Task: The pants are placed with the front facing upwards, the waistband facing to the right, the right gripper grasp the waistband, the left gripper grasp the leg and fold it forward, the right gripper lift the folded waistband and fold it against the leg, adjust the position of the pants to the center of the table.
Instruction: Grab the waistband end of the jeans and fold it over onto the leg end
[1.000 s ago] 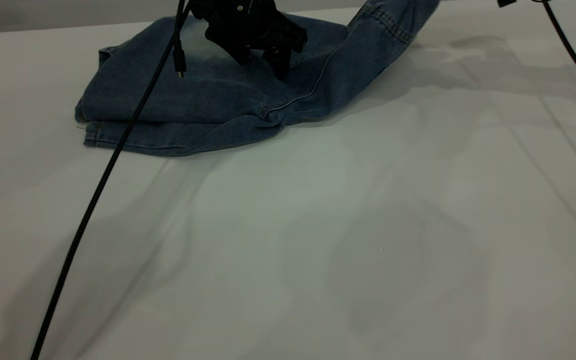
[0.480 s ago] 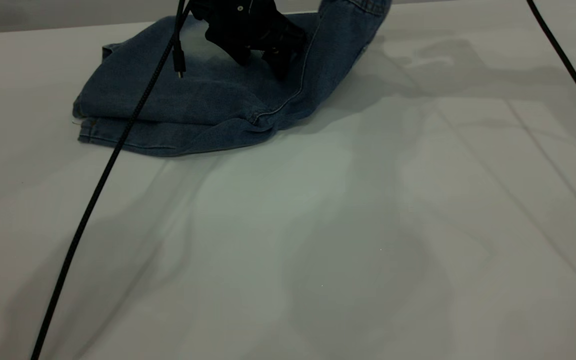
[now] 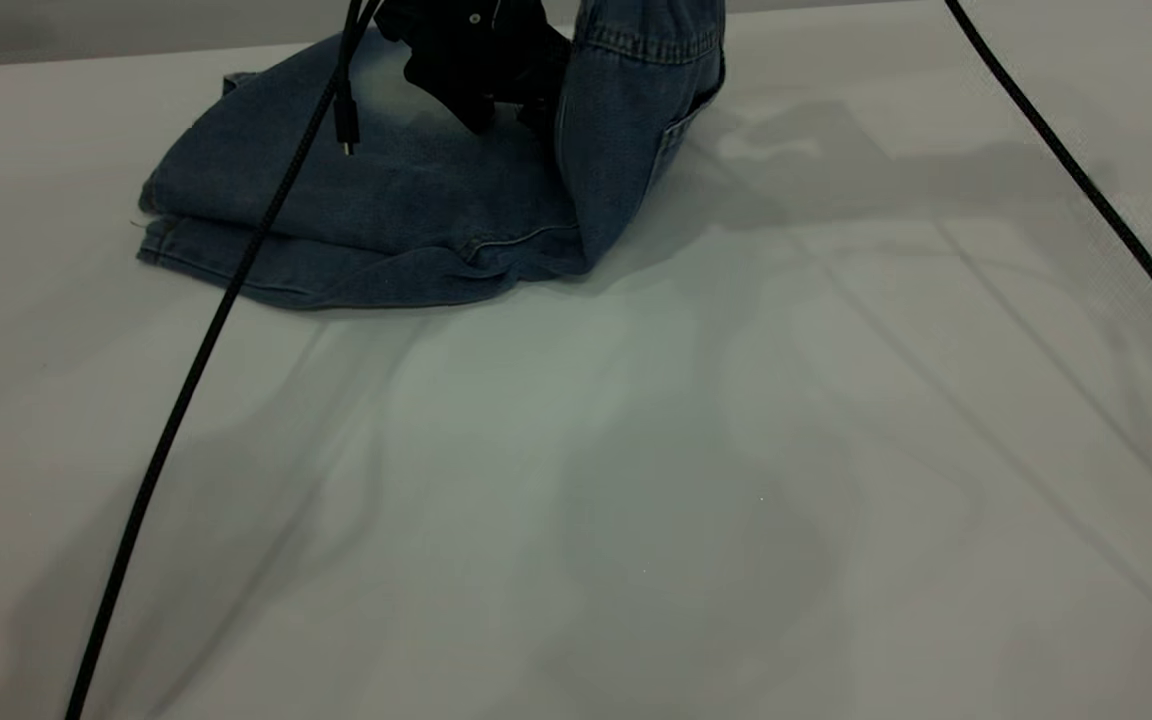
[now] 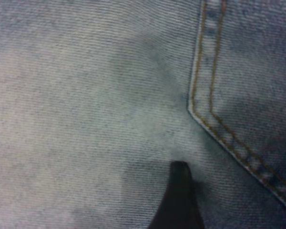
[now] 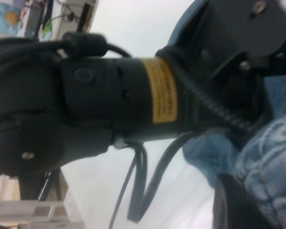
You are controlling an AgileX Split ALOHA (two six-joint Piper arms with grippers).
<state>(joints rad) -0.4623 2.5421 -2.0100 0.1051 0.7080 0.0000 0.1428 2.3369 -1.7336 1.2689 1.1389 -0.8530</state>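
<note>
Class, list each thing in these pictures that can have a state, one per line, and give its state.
pants: legs folded flat, the right end lifted upright
waistband: raised off the table
left claw: down on the folded denim
right claw: holding gathered denim, fingers mostly out of view
table: flat, pants lying toward its far left

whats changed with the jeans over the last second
The lifted waistband end of the pants has swung left from a low slant to nearly upright beside the left gripper, carried by the right gripper. The left gripper stayed pressed on the folded legs; the hems barely moved on the table.
</note>
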